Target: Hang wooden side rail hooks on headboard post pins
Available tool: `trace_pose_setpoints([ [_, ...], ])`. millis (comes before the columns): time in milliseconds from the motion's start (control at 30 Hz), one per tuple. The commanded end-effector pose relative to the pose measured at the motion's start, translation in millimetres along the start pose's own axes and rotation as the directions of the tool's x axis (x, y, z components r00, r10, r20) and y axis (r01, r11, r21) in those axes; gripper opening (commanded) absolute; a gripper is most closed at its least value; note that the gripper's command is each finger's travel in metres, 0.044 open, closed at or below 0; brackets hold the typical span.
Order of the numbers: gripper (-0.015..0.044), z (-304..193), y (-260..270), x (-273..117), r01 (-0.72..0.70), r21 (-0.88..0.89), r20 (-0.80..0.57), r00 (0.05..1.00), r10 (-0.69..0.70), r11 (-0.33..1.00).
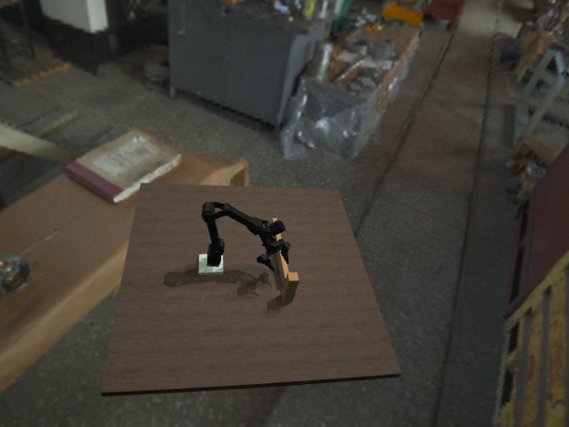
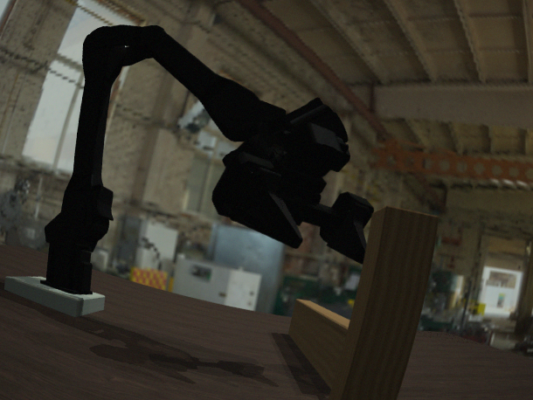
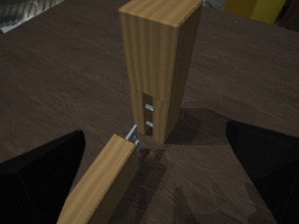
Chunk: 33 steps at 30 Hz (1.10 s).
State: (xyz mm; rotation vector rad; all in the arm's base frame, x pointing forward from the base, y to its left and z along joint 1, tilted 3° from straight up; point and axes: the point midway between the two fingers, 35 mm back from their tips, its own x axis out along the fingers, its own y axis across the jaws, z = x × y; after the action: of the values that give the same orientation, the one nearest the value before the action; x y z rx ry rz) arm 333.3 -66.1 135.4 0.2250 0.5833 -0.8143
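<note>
The wooden side rail (image 1: 283,271) (image 2: 318,345) (image 3: 105,182) lies low along the table, its near end close to the upright headboard post (image 1: 291,290) (image 2: 393,284) (image 3: 157,59). In the wrist view two steel hooks, an upper one (image 3: 132,133) and a lower one (image 3: 138,145), stick out of the rail's end just short of the post. The post's slot shows an upper pin (image 3: 149,107) and a lower pin (image 3: 149,124); no hook sits on them. My gripper (image 1: 279,265) (image 2: 331,253) (image 3: 155,132) is open and empty, above the rail near the post, fingers pointing down.
The arm's pale base plate (image 1: 203,267) (image 2: 48,297) stands on the brown table (image 1: 196,345) (image 2: 131,371) (image 3: 59,74), left of the rail in the top and exterior views. The post rises beside the gripper, its top about level with the fingers in the exterior view.
</note>
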Motion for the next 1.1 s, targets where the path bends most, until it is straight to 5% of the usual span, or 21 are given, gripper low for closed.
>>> trace_pose_setpoints([
  [0, 0.044, 1, 1, -1, 0.014, 0.0, 0.001, 1.0, -0.014, 1.0],
  [500, 0.044, 1, 2, 0, 0.013, -0.014, -0.003, 1.0, -0.014, 1.0],
  [633, 0.044, 3, 14, 3, -0.029, -0.29, -0.091, 0.996, 0.002, 0.957],
  [867, 0.044, 5, 35, 7, -0.232, -0.733, -0.284, 0.959, 0.022, 0.64],
  [1067, 0.044, 5, 49, 6, -0.443, -0.871, -0.447, 0.894, 0.028, 0.212],
])
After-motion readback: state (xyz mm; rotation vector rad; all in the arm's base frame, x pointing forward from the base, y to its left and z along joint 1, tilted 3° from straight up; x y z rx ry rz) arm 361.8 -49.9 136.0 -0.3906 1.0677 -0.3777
